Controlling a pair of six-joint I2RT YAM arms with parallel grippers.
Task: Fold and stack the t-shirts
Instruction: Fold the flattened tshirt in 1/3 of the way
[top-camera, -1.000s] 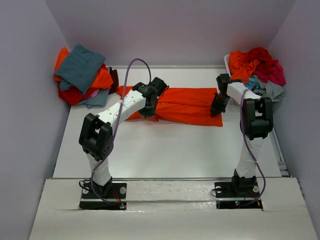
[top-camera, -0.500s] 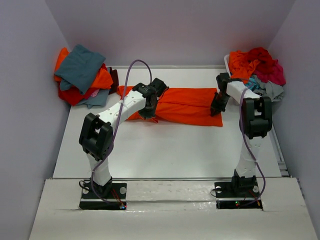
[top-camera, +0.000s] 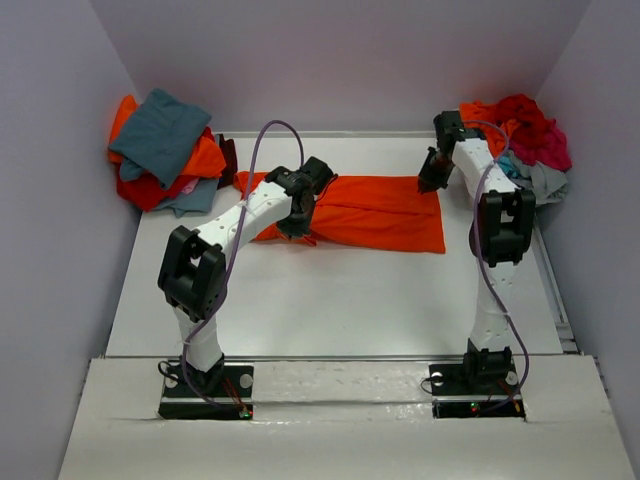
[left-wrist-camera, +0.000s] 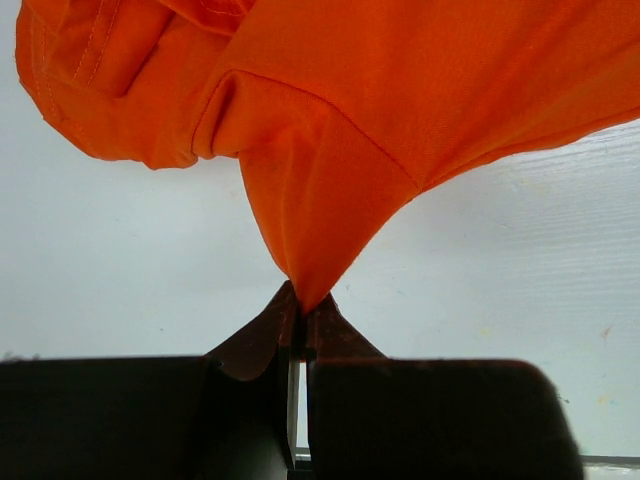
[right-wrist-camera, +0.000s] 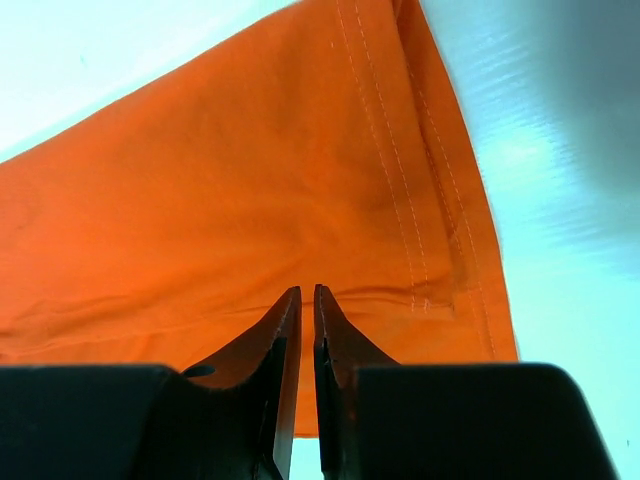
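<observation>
A bright orange t-shirt (top-camera: 380, 210) lies stretched left to right across the back of the table, folded lengthwise. My left gripper (top-camera: 300, 228) is at its left part, shut on a pinch of the orange cloth (left-wrist-camera: 400, 100) that rises to a peak in the fingertips (left-wrist-camera: 302, 300). My right gripper (top-camera: 429, 183) hangs over the shirt's far right corner. In the right wrist view its jaws (right-wrist-camera: 307, 290) stand almost together above the hemmed orange cloth (right-wrist-camera: 250, 200), with nothing between them.
A stack of folded shirts (top-camera: 160, 150), teal-grey on top of orange and red, sits at the back left corner. A loose heap of red, orange, magenta and grey shirts (top-camera: 515, 135) fills the back right corner. Walls close in on three sides.
My right gripper has moved from the near right edge of the orange shirt back to its far right corner. The left gripper and the shirt have stayed put.
</observation>
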